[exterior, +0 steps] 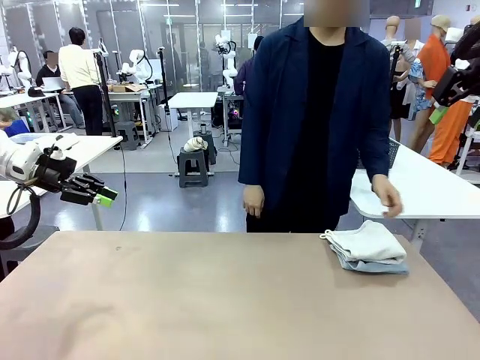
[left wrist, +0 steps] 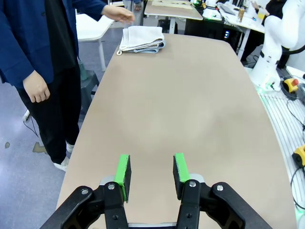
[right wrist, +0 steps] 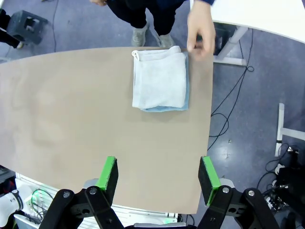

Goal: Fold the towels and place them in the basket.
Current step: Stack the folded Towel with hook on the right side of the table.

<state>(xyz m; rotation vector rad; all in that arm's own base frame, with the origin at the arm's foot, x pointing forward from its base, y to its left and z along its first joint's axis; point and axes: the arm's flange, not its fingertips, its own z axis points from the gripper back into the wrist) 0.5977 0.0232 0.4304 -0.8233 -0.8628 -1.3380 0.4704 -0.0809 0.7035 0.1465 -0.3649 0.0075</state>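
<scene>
The left gripper [left wrist: 151,171] hangs above the near left part of the table [left wrist: 190,109], its jaws about half parted with nothing between the green pads [left wrist: 123,172]. It points along the length of the table toward the towels, which suggests a waiting pose rather than a reach: it is well apart from anything it could take hold of. In the front view it sits over the table's left end, raised and clear of the surface.

The right gripper [right wrist: 158,177] looks straight down from above the table's right side, its jaws spread wide and empty. That height and aim look chosen to keep the towels in sight while leaving room for the person to work beneath it.

The towels [exterior: 367,246] lie in a small folded stack near the far right corner of the table, a cream one on top and a pale blue one showing under its edges, a small loop sticking out at one corner. They sit squared up and close to the far edge, probably because the person set them within easy reach. The person's hand [exterior: 387,197] hovers just above and beyond the stack, not touching it, as if letting go or about to adjust it.
</scene>
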